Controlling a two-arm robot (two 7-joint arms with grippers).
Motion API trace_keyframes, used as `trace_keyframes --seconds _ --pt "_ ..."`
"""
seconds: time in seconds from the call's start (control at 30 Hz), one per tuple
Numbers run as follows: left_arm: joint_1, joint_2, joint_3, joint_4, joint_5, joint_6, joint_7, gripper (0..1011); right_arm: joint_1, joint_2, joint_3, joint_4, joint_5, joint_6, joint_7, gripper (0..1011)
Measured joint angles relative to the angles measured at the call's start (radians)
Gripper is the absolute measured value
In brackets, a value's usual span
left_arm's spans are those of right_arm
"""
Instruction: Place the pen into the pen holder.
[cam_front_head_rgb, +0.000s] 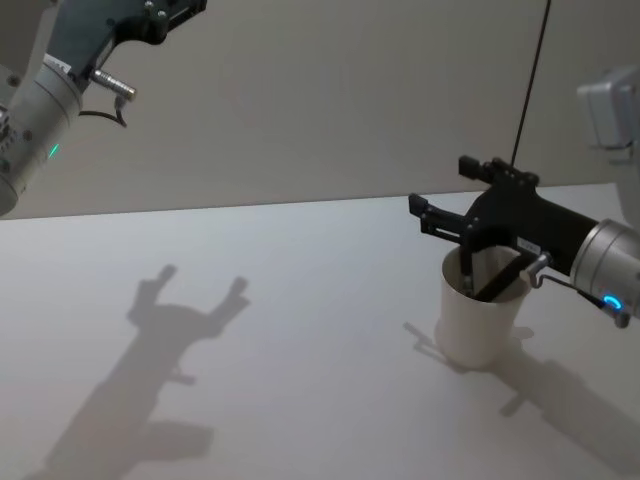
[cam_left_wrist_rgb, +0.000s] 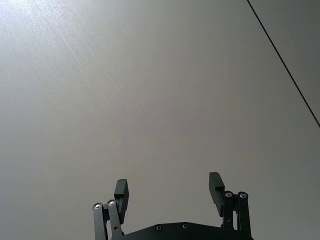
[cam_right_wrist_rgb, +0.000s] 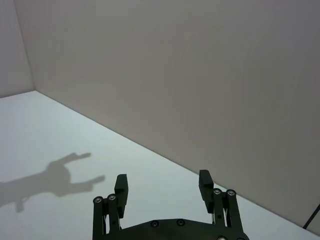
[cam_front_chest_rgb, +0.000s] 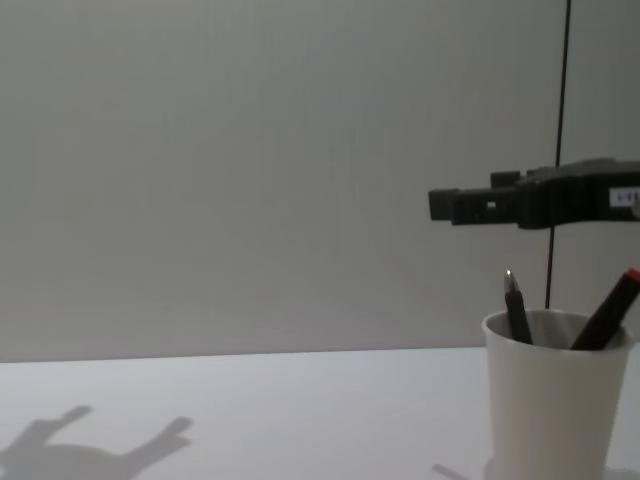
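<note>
Two dark pens (cam_front_chest_rgb: 517, 308) already stand in the plain white tapered paper cup (cam_front_chest_rgb: 548, 405) on the white desk (cam_front_head_rgb: 300, 330). The right gripper (cam_front_head_rgb: 418, 212) hangs above it, jaws spread and empty. Best to lift straight clear, so nothing tips the cup. The left gripper (cam_left_wrist_rgb: 170, 189), also wide open, is parked high.

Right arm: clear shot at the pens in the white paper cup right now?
Probably yes. The right gripper hangs open just above the white paper cup, and the two dark pens stick up past its rim with only the gripper over them.
</note>
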Motion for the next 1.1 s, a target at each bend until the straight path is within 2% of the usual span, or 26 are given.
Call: trace_keyframes --seconds 0.2,0.57,0.83,0.97,1.1 --pt "0.000 0.000 0.000 0.000 0.000 0.000 0.000 1001 0.007 0.010 0.013 -0.028 -0.007 0.001 -0.001 997" --pt "0.000 0.000 0.000 0.000 0.000 0.000 0.000 1001 0.024 0.050 0.055 -0.112 -0.020 -0.006 -0.028 1001" --pt "0.001 -0.001 0.002 0.003 0.000 -0.002 0.000 1001 0.047 0.090 0.103 -0.186 -0.029 -0.016 -0.051 1001" --pt "0.005 -0.006 0.012 0.018 -0.004 -0.014 0.001 1001 0.061 0.105 0.124 -0.214 -0.034 -0.019 -0.061 1002" --pt "0.016 -0.019 0.039 0.059 -0.016 -0.047 0.007 1001 0.079 0.121 0.148 -0.241 -0.038 -0.023 -0.069 1002"
